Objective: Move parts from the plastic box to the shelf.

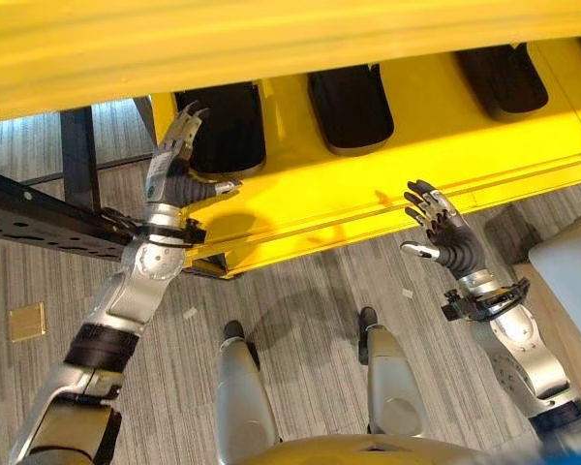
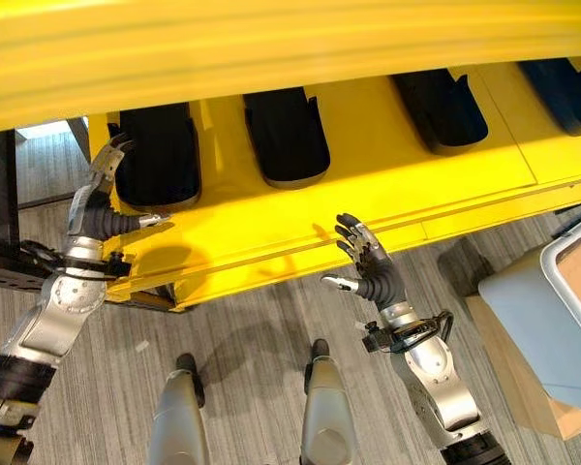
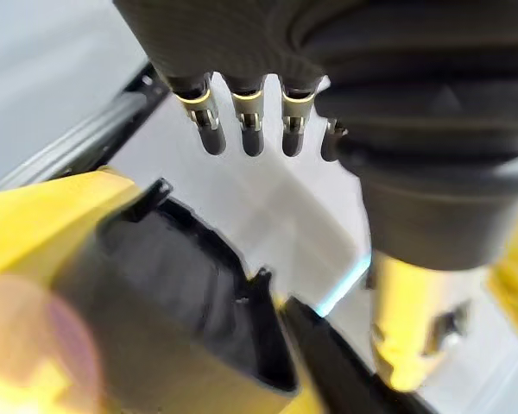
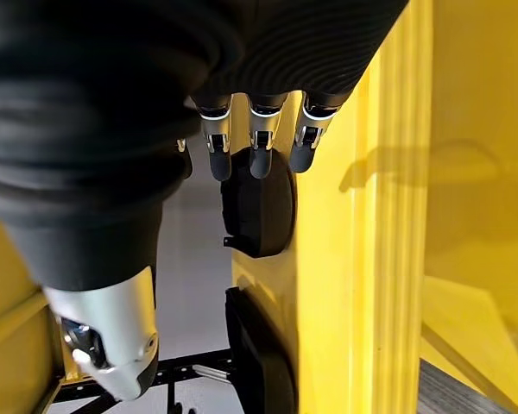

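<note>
A placing step is judged finished: the left hand (image 1: 179, 160), fingers straight and holding nothing, is seen at the moulded black plastic part (image 1: 223, 126) near the glossy yellow shelf (image 1: 407, 145) end corner. The right hand (image 1: 438, 225) is spread, empty, beside the front edge. Next, another part from the pale grey plastic box (image 2: 547, 291) is called for.

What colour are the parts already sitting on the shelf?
Black. The parts lie in a row on the yellow shelf, clearest in the right eye view.

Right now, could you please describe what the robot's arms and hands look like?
Both arms are silver-grey, with black bands at the wrist and forearm. The left hand and right hand each have silver fingers with dark tips, and a dark ribbed cover over the palm and the base of the thumb.
</note>
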Tool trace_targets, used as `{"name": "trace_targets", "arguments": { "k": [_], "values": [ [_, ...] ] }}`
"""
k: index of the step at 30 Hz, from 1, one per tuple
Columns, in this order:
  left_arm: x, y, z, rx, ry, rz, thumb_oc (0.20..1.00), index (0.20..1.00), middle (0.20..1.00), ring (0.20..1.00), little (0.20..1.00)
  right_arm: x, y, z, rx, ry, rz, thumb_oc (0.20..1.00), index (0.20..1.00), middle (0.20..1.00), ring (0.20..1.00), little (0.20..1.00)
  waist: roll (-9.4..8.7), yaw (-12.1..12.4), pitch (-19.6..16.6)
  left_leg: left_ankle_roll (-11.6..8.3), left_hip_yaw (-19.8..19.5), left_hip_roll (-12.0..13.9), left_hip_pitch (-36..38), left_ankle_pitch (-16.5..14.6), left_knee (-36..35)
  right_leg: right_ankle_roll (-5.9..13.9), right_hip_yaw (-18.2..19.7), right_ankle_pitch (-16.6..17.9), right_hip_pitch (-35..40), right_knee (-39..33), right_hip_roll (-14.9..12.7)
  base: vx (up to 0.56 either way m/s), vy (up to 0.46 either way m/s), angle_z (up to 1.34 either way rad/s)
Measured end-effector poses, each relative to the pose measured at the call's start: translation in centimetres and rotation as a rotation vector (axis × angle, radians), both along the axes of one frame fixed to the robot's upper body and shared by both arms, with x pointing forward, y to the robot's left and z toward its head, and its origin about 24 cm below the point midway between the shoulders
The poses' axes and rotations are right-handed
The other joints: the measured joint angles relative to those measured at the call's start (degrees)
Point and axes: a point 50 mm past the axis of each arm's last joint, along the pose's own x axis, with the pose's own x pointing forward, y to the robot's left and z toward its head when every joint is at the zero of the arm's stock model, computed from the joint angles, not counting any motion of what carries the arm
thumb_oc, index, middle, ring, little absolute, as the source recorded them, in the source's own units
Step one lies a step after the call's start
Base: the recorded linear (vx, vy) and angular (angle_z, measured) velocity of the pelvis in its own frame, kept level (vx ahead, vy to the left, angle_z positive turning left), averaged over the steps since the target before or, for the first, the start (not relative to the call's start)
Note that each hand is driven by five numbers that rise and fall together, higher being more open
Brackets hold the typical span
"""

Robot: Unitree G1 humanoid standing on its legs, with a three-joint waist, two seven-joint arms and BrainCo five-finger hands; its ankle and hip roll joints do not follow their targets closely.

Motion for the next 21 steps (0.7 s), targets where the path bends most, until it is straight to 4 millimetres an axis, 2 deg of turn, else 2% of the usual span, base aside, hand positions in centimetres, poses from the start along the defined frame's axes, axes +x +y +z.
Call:
{"name": "trace_targets", "arguments": {
  "k": [3, 7, 9, 14, 21],
  "values": [
    [-0.2, -0.1, 0.1, -0.089, -0.018, -0.03, 1.0, 1.0, 1.0, 1.0, 1.0, 0.1, 0.1, 0.3, 0.002, -0.014, 0.004, 1.0, 1.0, 1.0, 1.0, 1.0, 0.05, 0.39, 0.03, 0.0, -0.04, 0.01, -0.01, -0.01, -0.07, 0.01, -0.09, -0.17, -0.03, 0.1, -0.01, 0.0, 0.0, 0.0],
    [-0.1, -0.6, -0.8, -0.241, -0.002, -0.062, 1.0, 1.0, 1.0, 1.0, 1.0, 0.0, 0.2, 0.3, 0.004, -0.011, -0.001, 1.0, 1.0, 1.0, 1.0, 1.0, 0.07, 1.16, 0.11, 0.02, -0.09, -0.03, 0.01, -0.02, -0.06, 0.02, -0.13, -0.23, 0.0, 0.18, -0.08, 0.0, 0.0, 0.0],
    [-0.1, -0.5, -0.8, -0.251, -0.002, -0.062, 1.0, 1.0, 1.0, 1.0, 1.0, 0.1, 0.2, 0.3, 0.005, -0.011, -0.001, 1.0, 1.0, 1.0, 1.0, 1.0, 0.07, 1.18, 0.11, 0.04, -0.1, -0.04, 0.02, -0.02, -0.02, 0.02, -0.16, -0.23, 0.05, 0.2, -0.08, 0.0, 0.0, 0.0],
    [0.6, -0.4, -2.7, -0.409, 0.06, -0.062, 1.0, 1.0, 1.0, 1.0, 1.0, 0.0, 0.4, 0.1, 0.008, -0.003, -0.006, 1.0, 1.0, 1.0, 1.0, 1.0, 0.02, 0.89, 0.17, 0.38, -0.14, -0.02, 0.02, -0.22, 0.15, 0.02, -0.14, -0.25, 0.04, 0.34, -0.08, 0.0, 0.0, 0.0],
    [1.8, -1.4, -4.3, -0.539, 0.111, -0.057, 1.0, 1.0, 1.0, 1.0, 1.0, 0.0, 0.7, 0.0, -0.021, -0.009, -0.008, 1.0, 1.0, 1.0, 1.0, 1.0, -0.28, 0.85, 0.34, 0.37, -0.17, -0.01, 0.02, -0.21, 0.24, 0.02, -0.14, -0.25, 0.06, 0.45, -0.07, 0.0, 0.0, 0.0]
  ]
}}
